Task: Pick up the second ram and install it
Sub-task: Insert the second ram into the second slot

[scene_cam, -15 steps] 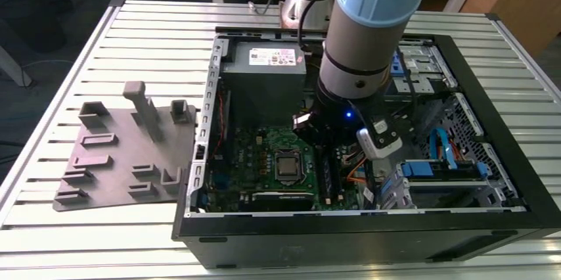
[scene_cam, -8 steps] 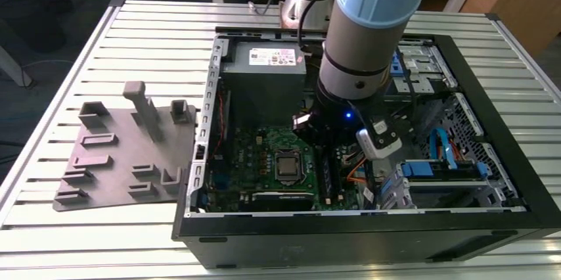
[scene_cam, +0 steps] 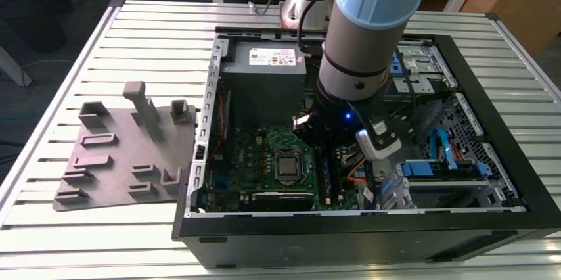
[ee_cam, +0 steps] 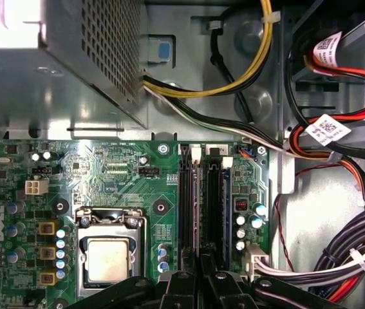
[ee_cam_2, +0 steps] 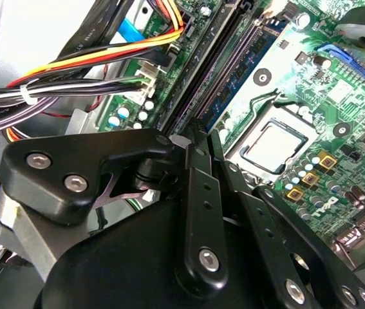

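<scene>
1. I have the black-linkage gripper (ee_cam_2: 198, 145) low inside the open black computer case (scene_cam: 290, 244), its fingers together over the memory slots.
2. The second ram (ee_cam: 213, 206), a slim dark strip, stands in a slot on the green motherboard (ee_cam: 111, 167), beside the silver processor (ee_cam: 107, 259).
3. Risk, as I judge it: uneven downward pressure could leave one end unlatched or flex the board.

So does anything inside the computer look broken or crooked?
Nothing stands out. The tool sits over the memory slots beside the silver processor, the second ram lies straight in its slot, and the cables look bundled, not torn.
</scene>
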`<state>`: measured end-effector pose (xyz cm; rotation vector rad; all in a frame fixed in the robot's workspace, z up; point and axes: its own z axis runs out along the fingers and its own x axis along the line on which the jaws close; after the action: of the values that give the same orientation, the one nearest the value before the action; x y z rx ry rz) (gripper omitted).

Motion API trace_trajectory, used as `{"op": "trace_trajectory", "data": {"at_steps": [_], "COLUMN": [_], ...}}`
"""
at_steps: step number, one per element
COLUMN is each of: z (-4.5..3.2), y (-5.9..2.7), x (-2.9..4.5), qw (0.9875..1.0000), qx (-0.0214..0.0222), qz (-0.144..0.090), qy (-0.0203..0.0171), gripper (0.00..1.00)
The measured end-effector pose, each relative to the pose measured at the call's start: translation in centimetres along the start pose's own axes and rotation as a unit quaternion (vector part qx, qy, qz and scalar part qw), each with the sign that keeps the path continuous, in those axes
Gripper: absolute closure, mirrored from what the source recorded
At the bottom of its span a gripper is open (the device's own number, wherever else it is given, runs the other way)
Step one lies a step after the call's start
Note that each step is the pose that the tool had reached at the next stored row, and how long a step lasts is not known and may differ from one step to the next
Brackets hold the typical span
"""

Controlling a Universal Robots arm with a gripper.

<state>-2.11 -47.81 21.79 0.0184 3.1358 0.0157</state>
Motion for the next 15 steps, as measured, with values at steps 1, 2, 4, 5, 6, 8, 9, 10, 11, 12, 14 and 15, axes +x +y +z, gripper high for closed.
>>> {"op": "trace_trajectory", "data": {"at_steps": [1,2,4,5,6,8,9,10,11,12,14,15], "z": [0.03,0.05,0.12,0.16,0.2,0.28,0.32,0.35,0.39,0.39,0.39,0.39], "y": [0.0,0.0,0.02,0.04,0.08,0.19,0.24,0.29,0.32,0.33,0.33,0.33], "x": [0.0,0.0,0.0,0.0,0.01,0.0,0.01,0.01,0.0,0.0,0.01,0.01], "qw": [1.0,1.0,1.0,1.0,1.0,1.0,1.0,1.0,1.0,1.0,1.0,1.0], "qx": [0.0001,0.0001,0.0,0.0,0.0001,0.0,0.0001,0.0001,0.0,0.0,0.0,0.0], "qz": [0.0,0.0,0.0,0.0,0.0,0.0,0.0,0.0,0.0,0.0,0.0,0.0], "qy": [0.0,0.0,0.0,0.0,0.0,0.0,0.0,0.0001,0.0,0.0,0.0,0.0], "gripper": [0.89,0.89,0.89,0.89,0.89,0.89,0.89,0.89,0.89,0.89,0.89,0.89]}}
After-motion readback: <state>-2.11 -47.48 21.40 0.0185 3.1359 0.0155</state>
